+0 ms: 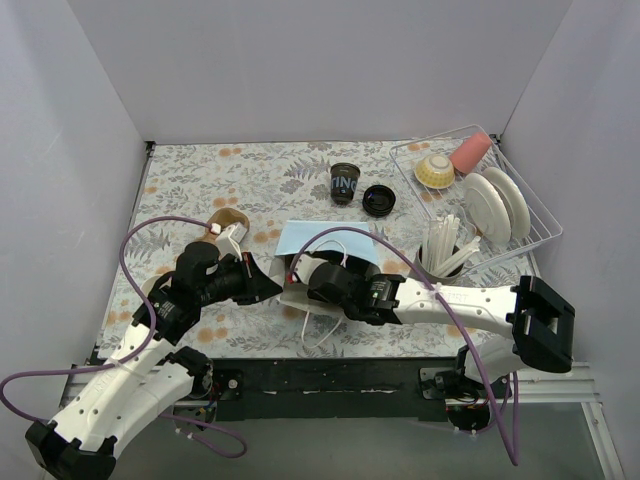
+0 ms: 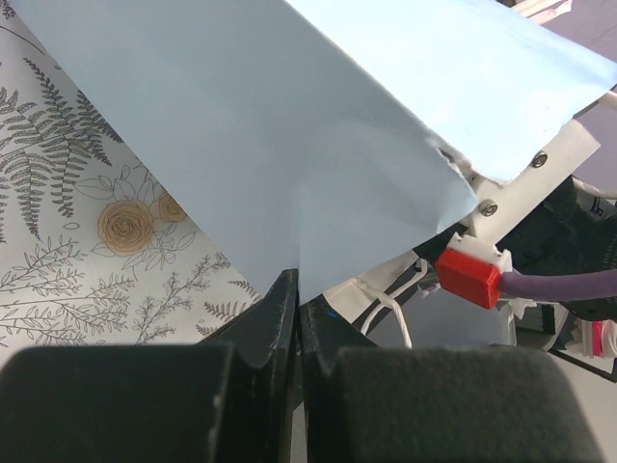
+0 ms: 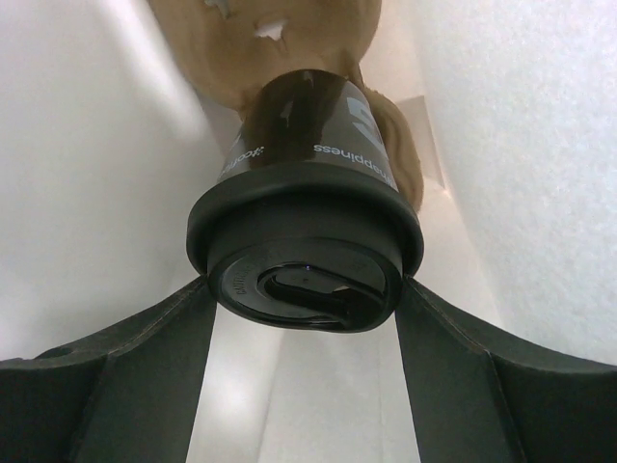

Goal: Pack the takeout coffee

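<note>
Takeout coffee, two cups, packing partly done. The lidded black cup, white lettering on its side, is down inside the light blue paper bag at table centre, pale bag walls on both sides of it in the right wrist view. The right gripper reaches into the bag mouth with its fingers spread wide and set against opposite sides of the lid rim, so it reads as clamped on that cup, not yet let go. Something brown sits behind and under the cup, possibly a cardboard carrier; too cropped to tell whether the cup base is seated in it. The left gripper has its fingers pressed together on the bag's edge, holding the mouth open. The second black cup stands upright on the floral table, well apart from the bag at the far side, with no lid on; its loose black lid lies just beside it. By my judgement, what's left is releasing the first cup, lidding the second, and putting that in the bag too. The wire dish rack on the right is no part of this.
</note>
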Motion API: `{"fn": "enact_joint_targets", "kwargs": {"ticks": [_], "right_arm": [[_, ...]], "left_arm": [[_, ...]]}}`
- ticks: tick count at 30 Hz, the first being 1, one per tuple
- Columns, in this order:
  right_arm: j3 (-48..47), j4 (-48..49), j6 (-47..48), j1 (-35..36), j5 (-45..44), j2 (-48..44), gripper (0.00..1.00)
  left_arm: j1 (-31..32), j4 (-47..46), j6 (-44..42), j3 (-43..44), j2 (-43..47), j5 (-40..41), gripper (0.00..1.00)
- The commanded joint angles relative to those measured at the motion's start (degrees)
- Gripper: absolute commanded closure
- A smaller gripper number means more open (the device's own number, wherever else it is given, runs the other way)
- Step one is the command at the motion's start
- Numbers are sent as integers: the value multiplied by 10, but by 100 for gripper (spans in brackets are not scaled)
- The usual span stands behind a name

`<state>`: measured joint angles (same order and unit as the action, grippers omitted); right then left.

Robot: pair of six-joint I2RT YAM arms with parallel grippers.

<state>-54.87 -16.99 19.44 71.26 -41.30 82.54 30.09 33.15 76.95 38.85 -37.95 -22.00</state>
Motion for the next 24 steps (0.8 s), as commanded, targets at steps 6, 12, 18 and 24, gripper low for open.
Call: {"fn": "enact_joint_targets", "kwargs": {"ticks": [6,12,18,24], "right_arm": [[-11,14,-5,-3,9,-32,63],[-9,-18,-19,-3,100,-73,62],[-18,-54,-11,-4,166,-77,62],[-37,-83,-16,-10,131,-21,62]], "left_arm": [[1,10,-3,21,1,-13,100],[0,9,-11,25,-6,-10,100],[0,5,-16,24,-10,-8,100],[0,3,-14,25,-12,-11,100]]}}
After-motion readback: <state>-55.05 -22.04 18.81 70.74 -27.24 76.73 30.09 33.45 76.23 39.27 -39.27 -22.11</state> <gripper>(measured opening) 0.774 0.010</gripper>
